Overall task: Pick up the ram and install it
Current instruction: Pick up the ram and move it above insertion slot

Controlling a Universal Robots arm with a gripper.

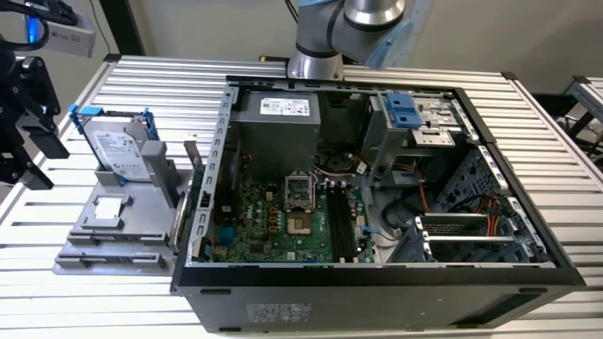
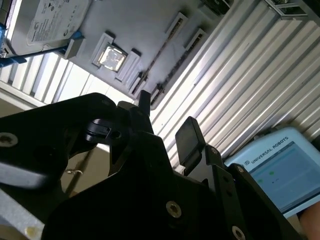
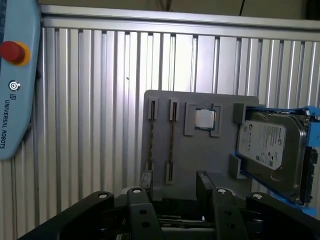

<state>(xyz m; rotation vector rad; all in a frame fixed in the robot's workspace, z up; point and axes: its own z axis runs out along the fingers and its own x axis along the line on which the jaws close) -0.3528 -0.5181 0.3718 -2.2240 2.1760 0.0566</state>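
Two ram sticks stand on edge in the slots of a grey holder point(image 3: 200, 155); one ram stick point(image 3: 171, 145) lies straight ahead of the fingers, the other point(image 3: 150, 142) beside it. In the second wrist view they show as thin dark lines point(image 2: 167, 47). My gripper point(image 3: 175, 187) hovers above the holder's near edge, open, with nothing between its black fingers point(image 3: 205, 182). The second wrist view shows my gripper point(image 2: 167, 120) the same way. In the exterior view my gripper point(image 1: 47, 166) hangs at the far left, beyond the holder point(image 1: 123, 233). The motherboard's long black slots point(image 1: 341, 226) lie inside the open case.
A silver hard drive point(image 3: 272, 145) in a blue-handled frame stands on the holder, with a square processor chip point(image 3: 204, 118) next to it. The open computer case point(image 1: 377, 275) sits on the slatted metal table point(image 1: 565, 155). A blue-grey teach pendant point(image 3: 15, 85) lies on the table.
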